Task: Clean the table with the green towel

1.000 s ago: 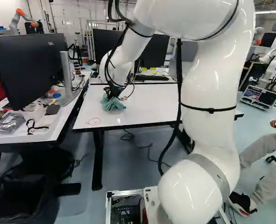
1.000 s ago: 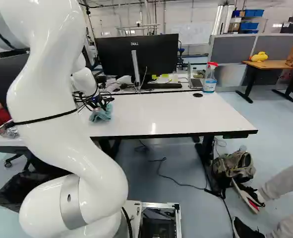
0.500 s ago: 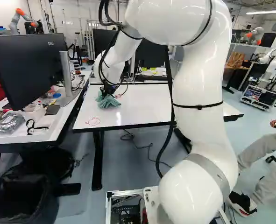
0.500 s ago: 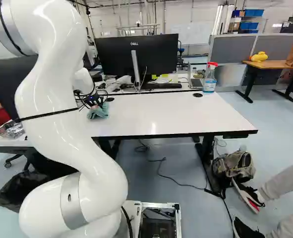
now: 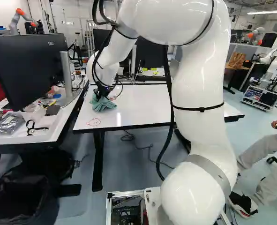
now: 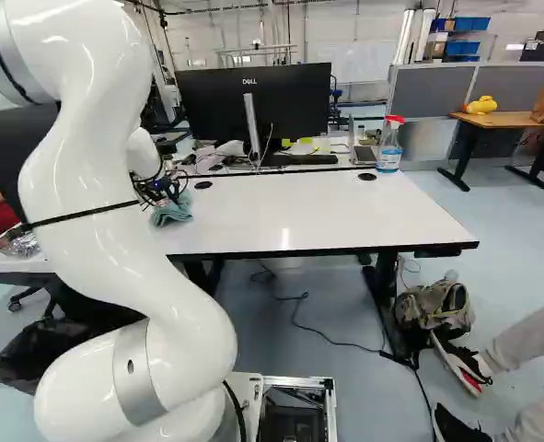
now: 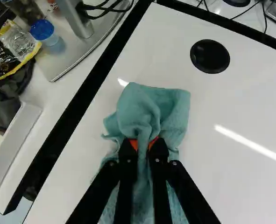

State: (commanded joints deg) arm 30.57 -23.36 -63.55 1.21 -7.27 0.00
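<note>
Taking 12 o'clock as straight away from the base in the base views, and as straight ahead of the fingers in the wrist view. Grasping the green towel (image 7: 145, 107) with the gripper (image 5: 100, 97): clenched on a bunched fold, pinched from two sides by the orange pads (image 7: 134, 143). Resting, by its lower folds, on the white table (image 5: 138, 105), toward 9 o'clock of the tabletop; spreading both ahead of the fingers and back beneath them. In the wrist view, noted at 1 o'clock from the gripper: round black cap (image 7: 210, 56), set in the tabletop, apart from the cloth. At 10 to 11 o'clock, across the dark table edge: blue-lidded container (image 7: 42, 30), on the side desk (image 5: 58, 126). In the left base view, logged from the gripper: at 6 to 7 o'clock, near the towel, red marking (image 5: 93, 122) on the white surface; at 9 to 10 o'clock, large monitor (image 5: 26, 70) on the side desk; at 7 o'clock, dark bin (image 5: 16, 201) on the floor. In the right base view: at 2 o'clock, spray bottle (image 6: 389, 147), near the far table edge; at 4 o'clock, backpack (image 6: 434, 308), on the floor beside a table leg.
</note>
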